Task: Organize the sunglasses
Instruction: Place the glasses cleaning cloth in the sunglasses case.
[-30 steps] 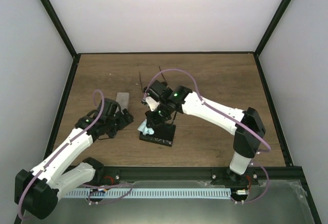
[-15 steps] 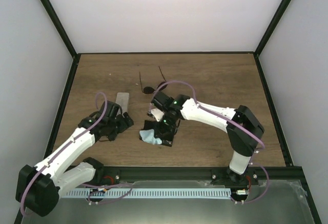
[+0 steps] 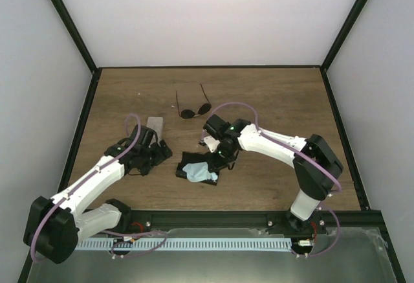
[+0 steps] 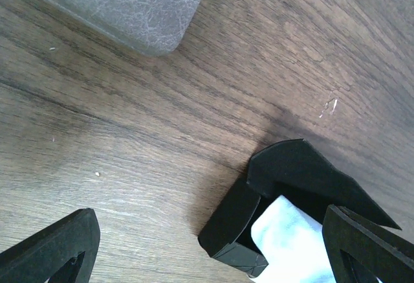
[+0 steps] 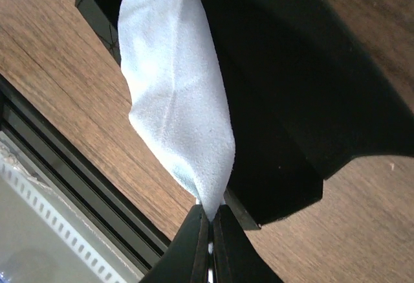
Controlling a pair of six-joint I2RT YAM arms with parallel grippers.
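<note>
One pair of sunglasses (image 3: pixel 194 110) with round dark lenses lies open on the table behind the arms, apart from both grippers. A second pair does not show. An open black case (image 3: pixel 192 158) lies mid-table with a light blue cloth (image 3: pixel 198 171) draped in it. My right gripper (image 3: pixel 217 166) is shut on a corner of the cloth (image 5: pixel 174 89), over the black case (image 5: pixel 291 101); the jaws (image 5: pixel 210 223) are pressed together. My left gripper (image 3: pixel 160 152) is open and empty, just left of the black case (image 4: pixel 284 186), with the cloth (image 4: pixel 291 237) showing inside it.
A grey oblong case (image 3: pixel 155 125) lies behind my left gripper and also shows in the left wrist view (image 4: pixel 116 4). The black frame rail (image 3: pixel 213 218) runs along the table's near edge. Black posts stand at the back corners.
My right gripper has moved right and toward the near edge with the cloth, laying it over the black case. The sunglasses are now uncovered behind it. My left gripper has shifted slightly right.
</note>
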